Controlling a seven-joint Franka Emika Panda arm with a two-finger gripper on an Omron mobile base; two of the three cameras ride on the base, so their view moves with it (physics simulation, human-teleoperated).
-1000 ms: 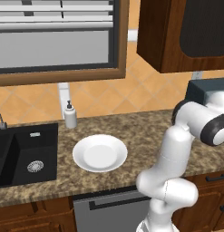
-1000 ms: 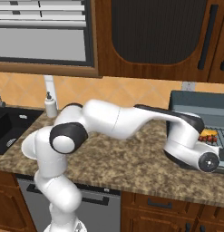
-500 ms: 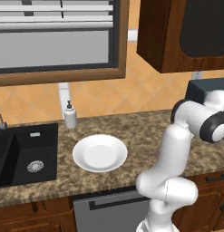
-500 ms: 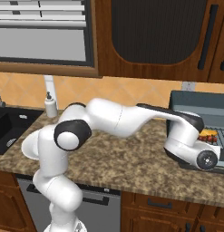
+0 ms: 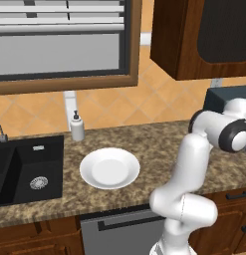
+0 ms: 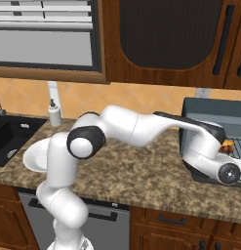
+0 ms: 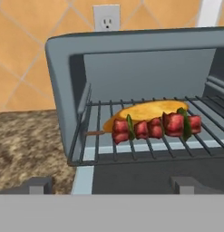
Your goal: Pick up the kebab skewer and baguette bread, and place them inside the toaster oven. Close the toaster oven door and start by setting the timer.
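The toaster oven (image 7: 63, 63) stands open in the hand view. On its wire rack the golden baguette bread (image 7: 145, 111) lies just behind the kebab skewer (image 7: 154, 127), the two touching. The toaster oven door (image 7: 131, 174) is folded down flat in front of the rack. My gripper (image 7: 111, 186) is open and empty, its fingertips (image 7: 38, 185) spread wide just above the door, a little short of the rack. In the right base view my arm reaches right to the toaster oven (image 6: 210, 110), where the kebab skewer (image 6: 228, 145) shows past the hand. The left base view has the toaster oven (image 5: 226, 94) at far right.
A white plate (image 5: 109, 168) sits bare on the granite counter, and its rim (image 6: 31, 156) shows behind my arm. A black sink (image 5: 25, 169) is at the left, with a soap dispenser (image 5: 77, 127) by the wall. A wall outlet (image 7: 106, 17) is above the oven.
The arm's elbow has shifted slightly. The hand stays at the oven mouth with the jaws wide, and the food has not moved.
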